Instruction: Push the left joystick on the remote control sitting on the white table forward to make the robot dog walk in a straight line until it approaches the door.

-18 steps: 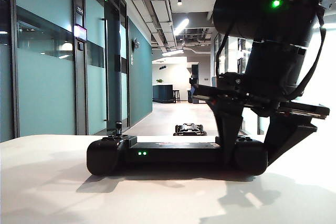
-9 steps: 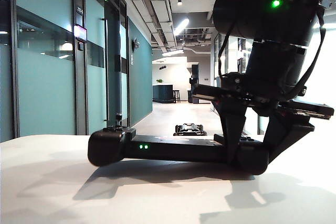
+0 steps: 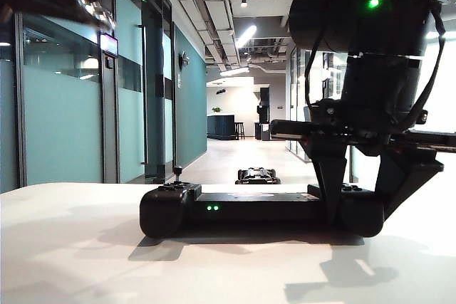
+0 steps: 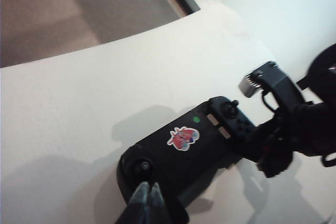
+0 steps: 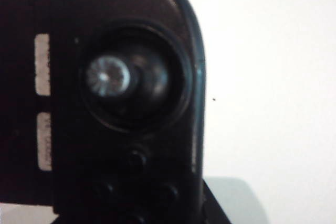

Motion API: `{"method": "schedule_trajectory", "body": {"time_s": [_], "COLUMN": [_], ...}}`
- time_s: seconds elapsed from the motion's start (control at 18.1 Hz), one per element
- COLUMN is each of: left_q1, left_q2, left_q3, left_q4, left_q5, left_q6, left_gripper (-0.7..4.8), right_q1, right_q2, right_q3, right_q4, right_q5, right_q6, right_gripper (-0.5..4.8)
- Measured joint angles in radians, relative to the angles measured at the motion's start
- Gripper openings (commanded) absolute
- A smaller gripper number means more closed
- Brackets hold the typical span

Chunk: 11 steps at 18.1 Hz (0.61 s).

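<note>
While my right gripper [image 3: 360, 208] clamped the right end of the remote control [image 3: 260, 208] on the white table [image 3: 71, 247], my left gripper [image 4: 148, 199], fingers pinched together, hung high above the left joystick [image 4: 144, 166]. That stick looked tiny and springy, and the controller light enough to slide, so I judged a gentle tip-push best. Far down the glass-walled corridor stood the robot dog [image 3: 257, 174].
</note>
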Motion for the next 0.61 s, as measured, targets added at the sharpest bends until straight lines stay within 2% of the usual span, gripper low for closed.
{"method": "schedule_trajectory", "body": {"time_s": [0.28, 0.39, 0.61], "left_q1": [-0.005, -0.007, -0.037], "left_q2": [0.079, 0.132, 0.219], "left_q3": [0.000, 0.000, 0.000], "left_q4": [0.016, 0.029, 0.038], "left_q5": [0.032, 0.079, 0.106], "left_q6": [0.106, 0.119, 0.134], "left_gripper": [-0.06, -0.05, -0.05], "right_q1": [0.001, 0.001, 0.001], "right_q2": [0.000, 0.000, 0.000], "right_q3": [0.000, 0.000, 0.000], "right_q4": [0.000, 0.001, 0.010], "right_q5": [0.002, 0.002, 0.003], "right_q6": [-0.001, -0.006, -0.031], "right_gripper": [1.75, 1.75, 1.75]}}
